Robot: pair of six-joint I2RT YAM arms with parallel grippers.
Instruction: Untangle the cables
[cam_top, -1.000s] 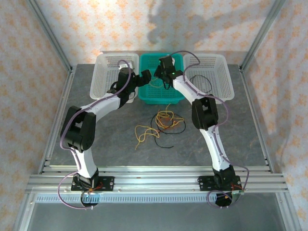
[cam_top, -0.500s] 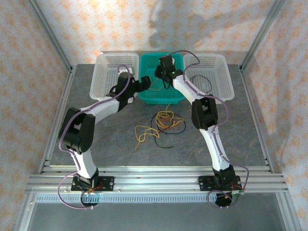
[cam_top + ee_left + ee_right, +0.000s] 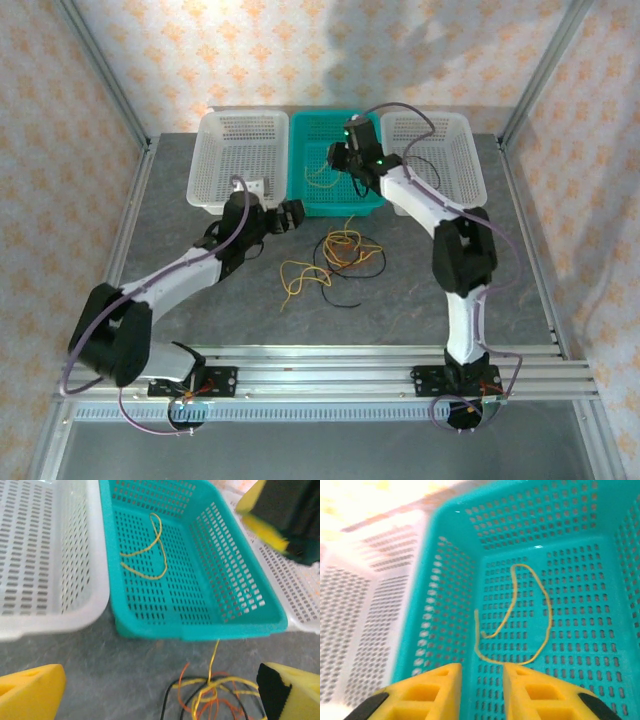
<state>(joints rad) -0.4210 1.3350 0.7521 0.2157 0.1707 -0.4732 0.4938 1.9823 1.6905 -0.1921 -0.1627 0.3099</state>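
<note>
Three baskets stand in a row at the far side of the grey table [image 3: 380, 310]: a white basket [image 3: 205, 150] on the left, a teal basket [image 3: 330, 205] in the middle and a second white basket [image 3: 470, 160] on the right, with their side walls touching.

The left gripper [image 3: 293, 213] hangs well above the table, and its yellow fingers [image 3: 30, 692] stand wide apart with nothing held between them. Just beyond these fingers is the front wall of the teal basket.

The right gripper [image 3: 481, 675] is above the teal basket. Its fingers [image 3: 437, 690] are only a little apart, with a narrow gap between the pads and nothing in it.

Below and between the left fingers lies the tangle of cables [image 3: 340, 250] on the table, with yellow, black and orange strands crossing each other. One yellow strand runs from it toward the basket wall.

Beyond the right fingertips, one yellow cable [image 3: 548, 615] lies alone in a loose loop on the floor of the teal basket, not touching the pads.
</note>
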